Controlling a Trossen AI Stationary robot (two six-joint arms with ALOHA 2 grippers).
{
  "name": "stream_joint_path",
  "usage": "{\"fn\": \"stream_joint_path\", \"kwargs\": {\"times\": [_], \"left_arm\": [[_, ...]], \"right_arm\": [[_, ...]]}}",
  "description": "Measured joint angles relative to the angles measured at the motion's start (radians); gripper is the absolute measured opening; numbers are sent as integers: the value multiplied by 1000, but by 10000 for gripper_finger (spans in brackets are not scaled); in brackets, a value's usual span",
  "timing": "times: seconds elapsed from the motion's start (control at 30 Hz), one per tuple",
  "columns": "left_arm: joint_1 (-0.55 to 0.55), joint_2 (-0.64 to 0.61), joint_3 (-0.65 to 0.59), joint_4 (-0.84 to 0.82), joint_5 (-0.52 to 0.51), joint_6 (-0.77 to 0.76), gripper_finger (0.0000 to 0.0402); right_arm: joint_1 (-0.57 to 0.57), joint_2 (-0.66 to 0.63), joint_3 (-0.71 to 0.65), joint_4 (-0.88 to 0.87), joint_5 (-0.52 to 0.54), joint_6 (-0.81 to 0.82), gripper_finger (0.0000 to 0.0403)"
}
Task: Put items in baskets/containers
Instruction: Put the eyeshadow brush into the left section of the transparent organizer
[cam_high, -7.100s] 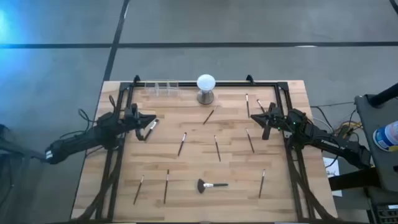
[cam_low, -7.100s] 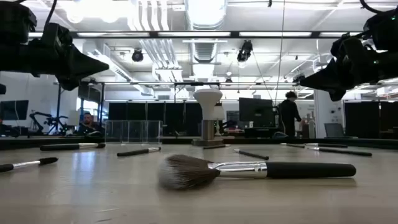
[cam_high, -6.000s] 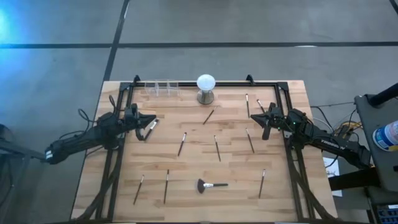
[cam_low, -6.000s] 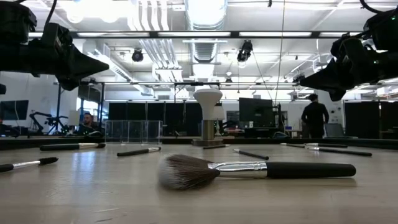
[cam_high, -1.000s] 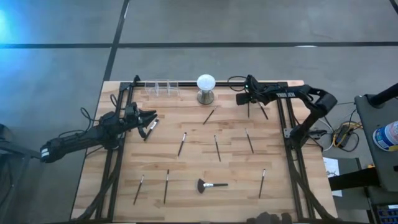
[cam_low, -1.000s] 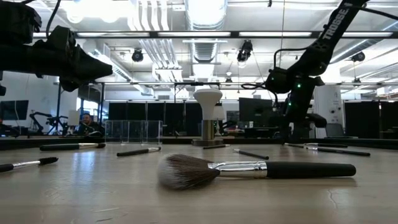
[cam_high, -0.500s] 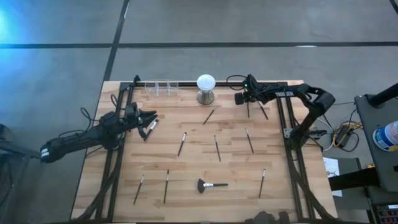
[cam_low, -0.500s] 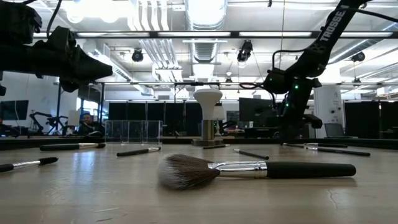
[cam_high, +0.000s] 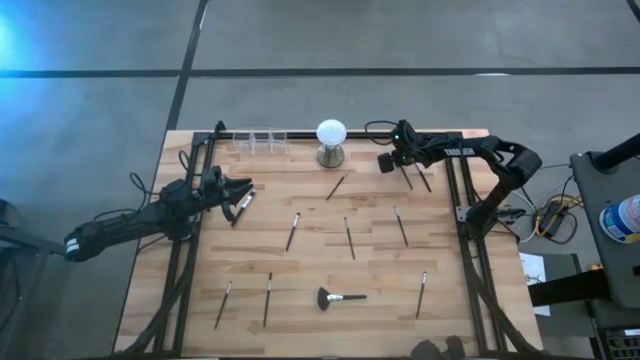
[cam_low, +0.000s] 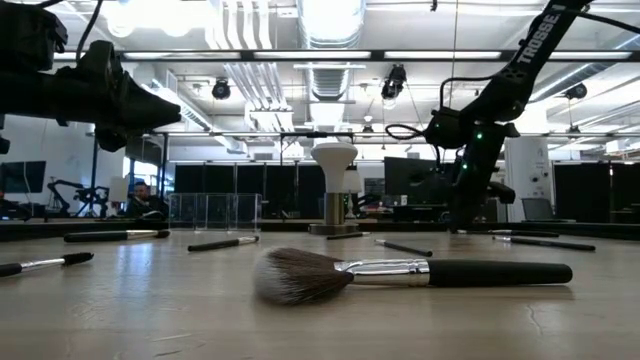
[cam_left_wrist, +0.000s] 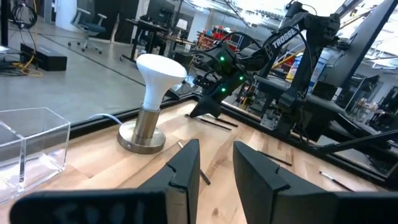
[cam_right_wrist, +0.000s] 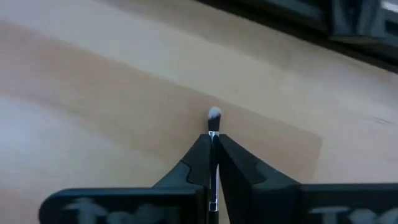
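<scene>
Right gripper (cam_right_wrist: 213, 163) near the bench's far edge, clenched on a thin brush (cam_right_wrist: 213, 127); left gripper (cam_left_wrist: 214, 163) parted, empty, at the left edge.

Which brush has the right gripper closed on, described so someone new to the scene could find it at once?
Start at the white globe on a stand by the table's far edge, then look right to the right gripper. Between its closed fingers sits a slim brush with a pale tip poking out. Its neighbours lie free on the wood; this one alone is pinched.
</scene>
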Motion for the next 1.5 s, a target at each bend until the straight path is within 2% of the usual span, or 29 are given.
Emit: {"fn": "stream_joint_path", "kwargs": {"times": [0.17, 0.33, 0.53, 0.7, 0.87, 1.0, 1.27, 1.5], "left_arm": [[0, 0, 0, 0, -54, 5, 89], [0, 0, 0, 1, -58, 16, 89], [0, 2, 0, 0, -58, 34, 89], [0, 24, 0, -4, -77, 84, 89], [0, 48, 0, 3, -82, 8, 89], [0, 77, 0, 31, -29, -71, 89], [-24, 180, 0, 228, 7, -123, 94], [-88, 312, 0, 470, 13, -87, 128]], "right_arm": [[3, -44, -6, 8, -19, -34, 17], [25, -106, -40, 37, -28, -43, 17], [74, -195, -132, 189, -85, -40, 17], [138, -262, -190, 285, -91, -34, 17], [218, -311, -233, 391, -105, -34, 17], [297, -341, -256, 486, -115, -42, 17], [470, -364, -262, 667, -116, -83, 17], [570, -297, -216, 877, -183, -113, 17]]}}
